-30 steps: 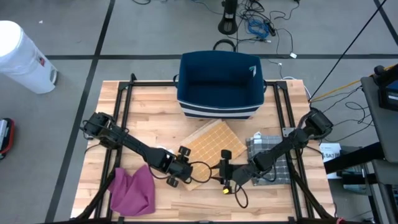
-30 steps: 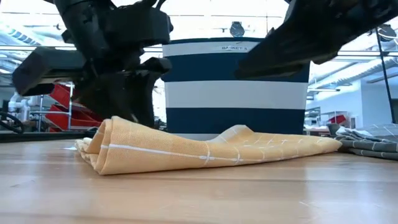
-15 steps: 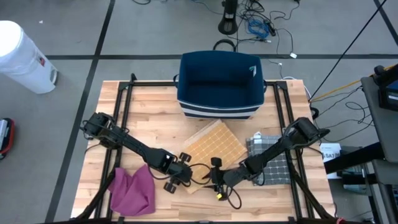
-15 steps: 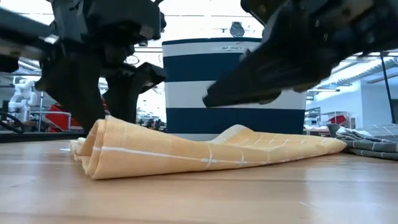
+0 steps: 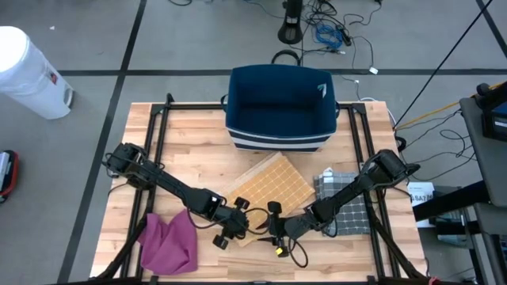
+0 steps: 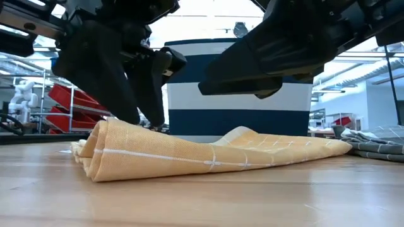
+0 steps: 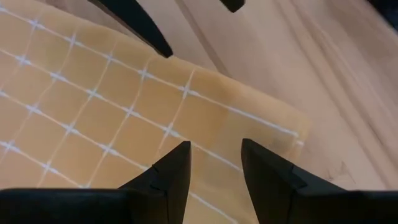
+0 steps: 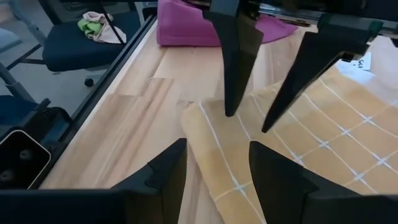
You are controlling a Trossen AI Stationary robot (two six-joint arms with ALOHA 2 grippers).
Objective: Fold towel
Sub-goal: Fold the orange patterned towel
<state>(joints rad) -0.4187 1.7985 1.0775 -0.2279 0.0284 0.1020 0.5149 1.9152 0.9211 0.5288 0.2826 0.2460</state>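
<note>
The yellow towel with white grid lines lies folded flat on the wooden table, turned diagonally, with a rounded fold at its near-left end. My left gripper slants down over the towel's near corner, fingers open with their tips at the cloth. My right gripper faces it from the right, also open. It hovers above the same corner, clear of the cloth in the low view. My left gripper points its open fingers steeply down at the towel's top layer just inside the near corner. I cannot tell whether the tips touch the cloth or stop just above it. Nothing is between them.
A navy basket with white stripes stands at the far middle, behind the towel. A grey checked cloth lies to the right and a magenta cloth at the near left. Black frame rails run along both sides.
My right gripper has moved toward the table's left and downward, ending close over the towel's near corner, and has tipped further down. My left gripper has swung and tipped its fingers toward the towel's corner with little travel. Both stay open. The towel keeps its place.
</note>
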